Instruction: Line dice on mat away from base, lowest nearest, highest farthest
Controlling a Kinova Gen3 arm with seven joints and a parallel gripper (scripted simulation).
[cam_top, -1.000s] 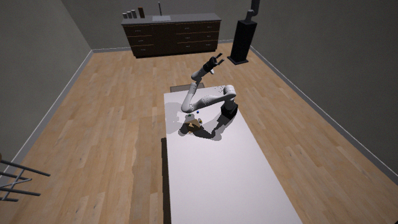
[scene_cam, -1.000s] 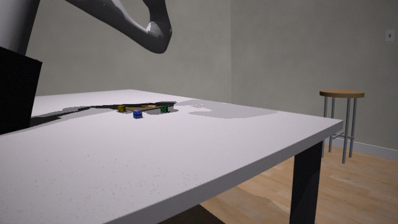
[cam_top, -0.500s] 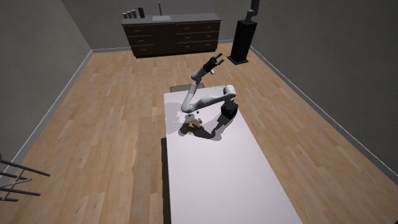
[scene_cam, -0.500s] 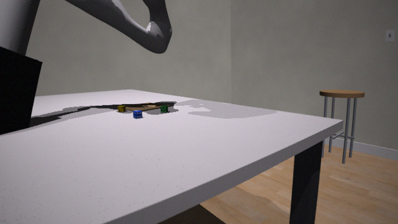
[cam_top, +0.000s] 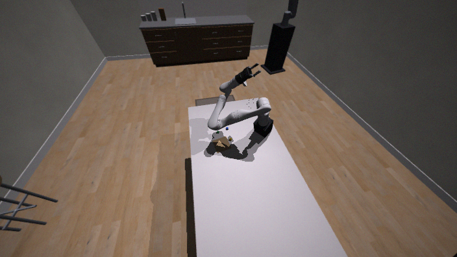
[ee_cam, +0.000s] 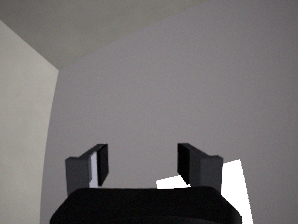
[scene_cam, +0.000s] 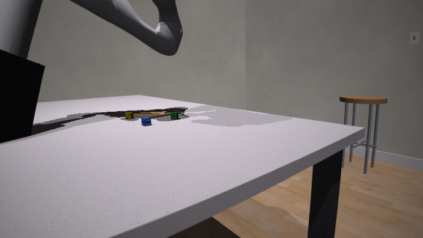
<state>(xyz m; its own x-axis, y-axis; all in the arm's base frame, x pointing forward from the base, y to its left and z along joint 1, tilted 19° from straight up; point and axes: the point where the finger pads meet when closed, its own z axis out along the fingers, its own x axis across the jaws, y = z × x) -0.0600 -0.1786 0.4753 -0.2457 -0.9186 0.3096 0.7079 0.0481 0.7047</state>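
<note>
A small tan mat (cam_top: 221,143) lies flat on the white table, mostly in the arm's shadow; it also shows in the exterior view (scene_cam: 151,113). A yellow die (scene_cam: 128,115) stands at the mat's left edge, a green die (scene_cam: 174,115) at its right edge, and a blue die (scene_cam: 146,121) on the table in front of the mat. In the top view I see the blue die (cam_top: 227,128), the green die (cam_top: 217,132) and the yellow die (cam_top: 230,138). My gripper (cam_top: 253,71) is open and empty, raised high beyond the table's far end; in the wrist view my gripper (ee_cam: 142,158) faces walls and ceiling.
The arm's base (cam_top: 263,126) stands on the table's right edge near the dice. The arm's elbow (scene_cam: 166,40) hangs above the mat. A stool (scene_cam: 362,129) stands on the floor beyond the table. A second dark arm on a pedestal (cam_top: 279,45) and cabinets (cam_top: 198,40) are at the back.
</note>
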